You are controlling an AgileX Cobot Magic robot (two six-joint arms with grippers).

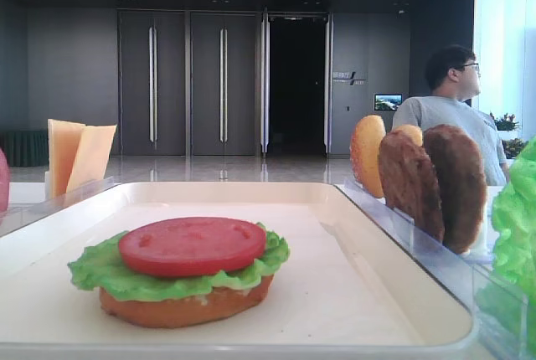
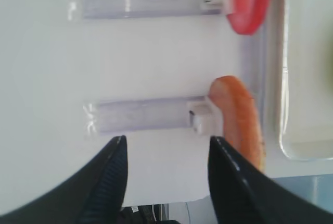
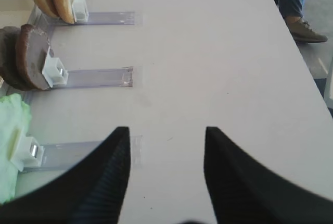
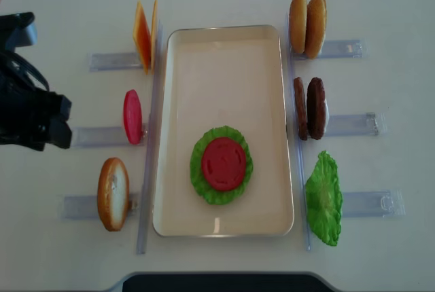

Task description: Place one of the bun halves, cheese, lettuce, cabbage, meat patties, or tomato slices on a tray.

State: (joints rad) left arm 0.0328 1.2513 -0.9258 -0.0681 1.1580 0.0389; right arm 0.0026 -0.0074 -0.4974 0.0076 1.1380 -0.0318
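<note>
On the cream tray (image 4: pixel 224 41) lies a stack: a bun half (image 1: pixel 186 303), lettuce (image 4: pixel 198 170) and a tomato slice (image 4: pixel 223 163) on top. Left of the tray stand cheese (image 4: pixel 144 34), a tomato slice (image 4: pixel 132 117) and a bun half (image 4: pixel 113 193) in clear racks. Right of it stand two bun halves (image 4: pixel 307 24), two meat patties (image 4: pixel 309 107) and a lettuce leaf (image 4: pixel 323 198). My left gripper (image 2: pixel 167 140) is open and empty, just short of the rack with the bun half (image 2: pixel 239 125). My right gripper (image 3: pixel 166 130) is open over bare table beside the patties (image 3: pixel 28 60).
The left arm (image 4: pixel 30 112) sits at the table's left edge. Clear racks (image 4: pixel 353 123) stick out on both sides of the tray. The table edge (image 2: pixel 208 198) is close under my left gripper. A person (image 1: pixel 452 100) sits beyond the table on the right.
</note>
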